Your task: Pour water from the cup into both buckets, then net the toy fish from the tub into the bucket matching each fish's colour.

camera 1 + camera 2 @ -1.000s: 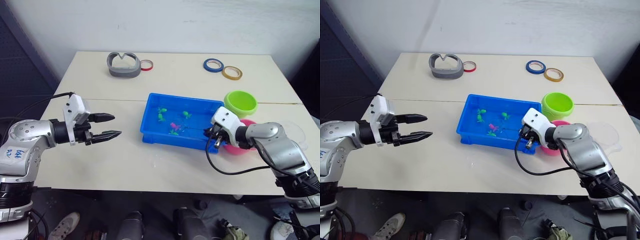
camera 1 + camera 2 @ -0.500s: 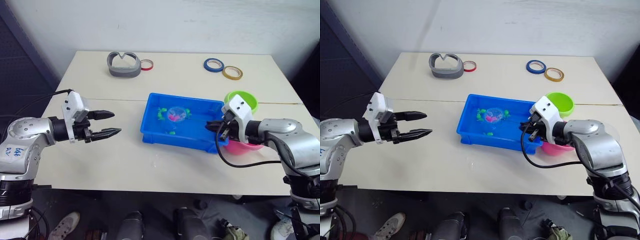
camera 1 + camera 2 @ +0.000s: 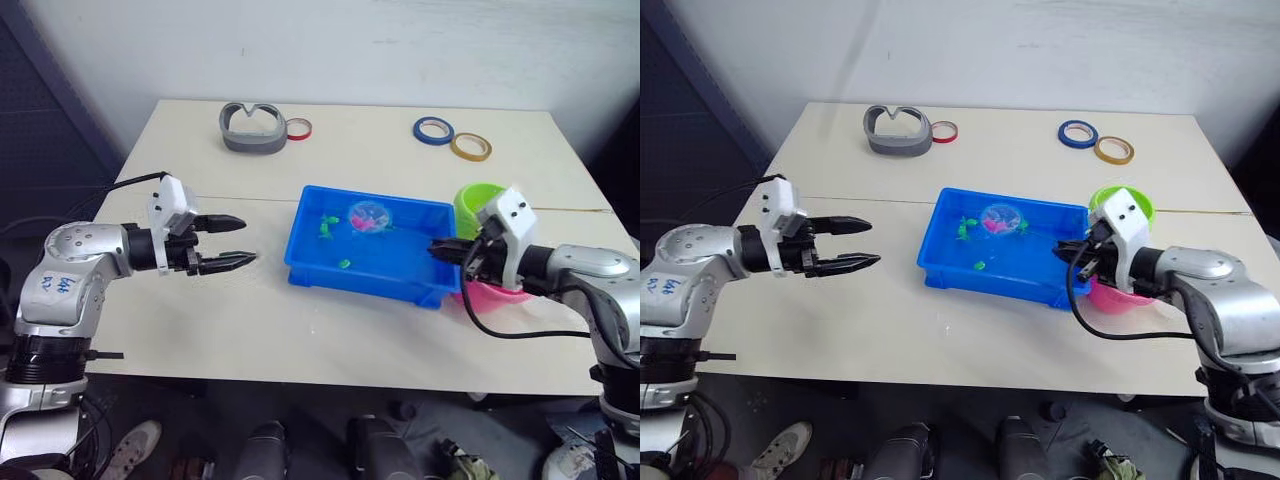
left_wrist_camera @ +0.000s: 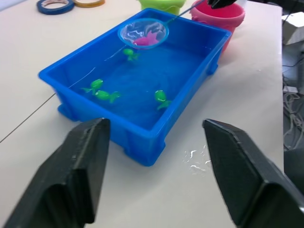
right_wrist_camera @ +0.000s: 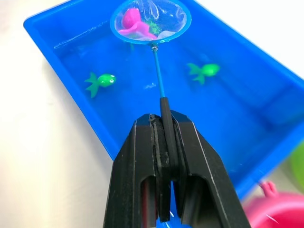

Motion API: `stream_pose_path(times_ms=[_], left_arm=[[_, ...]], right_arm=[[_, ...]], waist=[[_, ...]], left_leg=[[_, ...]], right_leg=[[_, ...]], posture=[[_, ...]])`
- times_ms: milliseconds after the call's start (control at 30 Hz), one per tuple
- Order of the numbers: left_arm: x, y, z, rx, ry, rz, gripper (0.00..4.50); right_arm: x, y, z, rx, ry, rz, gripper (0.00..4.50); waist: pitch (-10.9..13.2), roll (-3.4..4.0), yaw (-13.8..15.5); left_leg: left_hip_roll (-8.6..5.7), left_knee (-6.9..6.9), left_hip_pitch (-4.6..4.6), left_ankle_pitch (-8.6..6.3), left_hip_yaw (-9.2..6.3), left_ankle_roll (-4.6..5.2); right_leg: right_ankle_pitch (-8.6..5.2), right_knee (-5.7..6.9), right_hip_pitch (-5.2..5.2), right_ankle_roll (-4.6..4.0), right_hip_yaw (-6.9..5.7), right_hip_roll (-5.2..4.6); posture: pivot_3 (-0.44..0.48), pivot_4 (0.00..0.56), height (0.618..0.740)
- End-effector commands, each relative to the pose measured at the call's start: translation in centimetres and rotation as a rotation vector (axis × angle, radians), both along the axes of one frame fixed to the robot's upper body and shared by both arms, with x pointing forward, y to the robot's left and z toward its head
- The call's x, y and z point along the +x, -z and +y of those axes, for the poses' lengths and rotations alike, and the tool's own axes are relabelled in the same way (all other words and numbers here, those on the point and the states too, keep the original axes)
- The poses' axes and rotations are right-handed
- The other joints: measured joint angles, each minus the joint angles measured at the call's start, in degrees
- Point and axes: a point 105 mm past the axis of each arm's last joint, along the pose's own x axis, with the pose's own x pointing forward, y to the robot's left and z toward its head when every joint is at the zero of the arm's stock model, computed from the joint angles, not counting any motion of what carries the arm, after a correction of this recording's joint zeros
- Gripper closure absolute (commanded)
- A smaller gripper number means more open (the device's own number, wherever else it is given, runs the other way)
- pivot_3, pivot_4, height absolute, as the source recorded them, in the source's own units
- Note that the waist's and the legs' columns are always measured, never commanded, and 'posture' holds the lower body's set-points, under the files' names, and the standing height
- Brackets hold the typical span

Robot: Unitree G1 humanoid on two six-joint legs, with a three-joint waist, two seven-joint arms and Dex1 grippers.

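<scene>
Blue tub (image 3: 400, 283) in the middle of the tabletop (image 3: 250, 320), with shallow water inside. In the tub, several green fish (image 4: 160, 98) lying on the bottom. Above the far part of the tub, the net (image 5: 150, 21) lifted, with a pink fish (image 5: 131, 23) inside the mesh; a bit of green seen through the mesh is fish in the tub. Right tool (image 5: 164, 137) closed tight on the dark handle of the net, at the right end of the tub. Just right of the tub, the pink bucket (image 3: 495, 295) partly hidden behind the right arm, and the green bucket (image 3: 470, 203) beside it, farther back. Contents of both buckets not visible. Left tool (image 3: 232, 243) in the air left of the tub, well apart from it, fingers spread wide, holding nothing. Far behind the tub, a grey curved piece (image 3: 251, 129), a red tape ring (image 3: 298, 128), a blue tape ring (image 3: 432, 129) and a yellow tape ring (image 3: 470, 146). Some water drops (image 4: 192, 159) on the tabletop near the tub.
</scene>
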Motion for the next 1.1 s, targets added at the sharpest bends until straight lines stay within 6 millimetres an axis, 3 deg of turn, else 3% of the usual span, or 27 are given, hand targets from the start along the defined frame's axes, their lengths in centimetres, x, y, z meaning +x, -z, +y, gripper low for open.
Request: stream_pose_path(times_ms=[33, 133, 433, 633, 800, 1100], left_arm=[[0.8, -0.2, -2.1, 0.008, 0.091, 0.001, 0.04], [1.3, -0.2, -3.1, 0.012, 0.125, -0.029, 0.04], [3.0, -1.5, -6.5, -0.037, 0.252, -0.101, 0.04], [3.5, -1.1, -7.5, -0.039, 0.307, -0.096, 0.04], [3.4, -1.4, -8.1, -0.049, 0.350, -0.090, 0.04], [3.3, -1.3, -8.2, -0.044, 0.367, -0.091, 0.04]], right_arm=[[-3.1, -2.7, -2.6, -0.003, 0.018, -0.115, 4.50], [-4.1, -3.0, -3.8, -0.026, 0.048, -0.139, 4.50], [-8.3, -5.2, -10.2, -0.105, 0.316, -0.217, 4.50], [-11.5, -3.9, -13.1, -0.170, 0.461, -0.177, 4.50], [-12.5, -2.7, -14.0, -0.238, 0.507, -0.183, 4.50], [-10.9, -1.6, -13.7, -0.456, 0.458, -0.271, 4.50]], waist=[[0.0, 0.00, -0.1], [0.0, 0.00, 0.0], [0.0, 0.00, 0.6], [0.0, 0.00, 1.3], [0.0, -0.01, 1.4], [0.0, 0.00, 1.2]], left_leg=[[-0.02, 0.04, -0.10, 0.00, -0.07, 0.00], [0.00, 0.01, -0.09, -0.01, -0.13, 0.00], [-0.04, 0.09, -0.11, 0.01, -0.14, 0.02], [-0.03, 0.11, 0.02, 0.01, -0.05, 0.02], [-0.05, 0.12, 0.01, 0.01, -0.06, 0.03], [-0.04, 0.12, 0.11, 0.03, 0.05, 0.05]], right_leg=[[0.00, -0.02, 0.00, 0.00, -0.09, -0.01], [0.00, 0.00, -0.01, 0.01, -0.16, 0.02], [0.01, -0.01, 0.07, 0.02, -0.22, 0.05], [0.01, -0.02, 0.16, 0.03, -0.11, 0.12], [0.01, -0.11, 0.23, 0.03, -0.10, 0.12], [0.01, -0.08, 0.25, 0.04, 0.04, 0.16]], posture=[[0.000, 0.150, 0.740], [0.000, 0.150, 0.740], [0.000, 0.150, 0.740], [0.000, 0.150, 0.740], [0.000, 0.150, 0.740], [0.000, 0.150, 0.740]])
